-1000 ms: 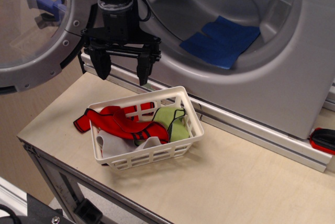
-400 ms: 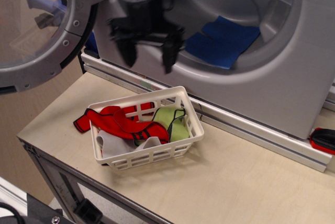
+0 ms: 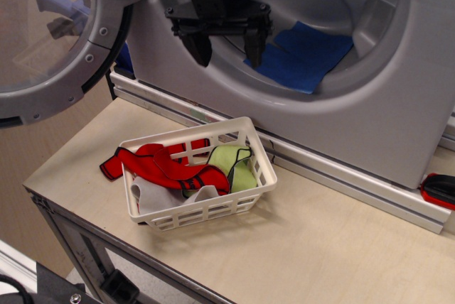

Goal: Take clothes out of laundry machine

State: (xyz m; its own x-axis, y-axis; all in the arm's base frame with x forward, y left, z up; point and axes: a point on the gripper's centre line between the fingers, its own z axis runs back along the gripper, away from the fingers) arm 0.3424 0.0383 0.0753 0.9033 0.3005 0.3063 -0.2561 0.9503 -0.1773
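The bright blue cloth [image 3: 306, 55] lies flat inside the drum of the silver-grey laundry machine [image 3: 355, 126], on its lower right wall. The round glass door [image 3: 50, 34] stands open at the left. My black gripper [image 3: 227, 54] is open and empty, fingers pointing down, at the drum's front lip. It is just left of the blue cloth, and its right finger [image 3: 254, 48] overlaps the cloth's left edge in view. I cannot tell whether it touches the cloth.
A white slotted basket [image 3: 252, 144] on the wooden table [image 3: 320, 247] holds a red black-trimmed garment [image 3: 163, 165], a lime-green cloth [image 3: 234, 165] and a grey piece. A red and black object [image 3: 439, 190] lies at the right edge. An aluminium rail [image 3: 341, 176] runs below the machine.
My gripper has risen from above the basket and moved right, up to the drum opening beside the blue cloth. It stays open. The clothes and basket have not moved.
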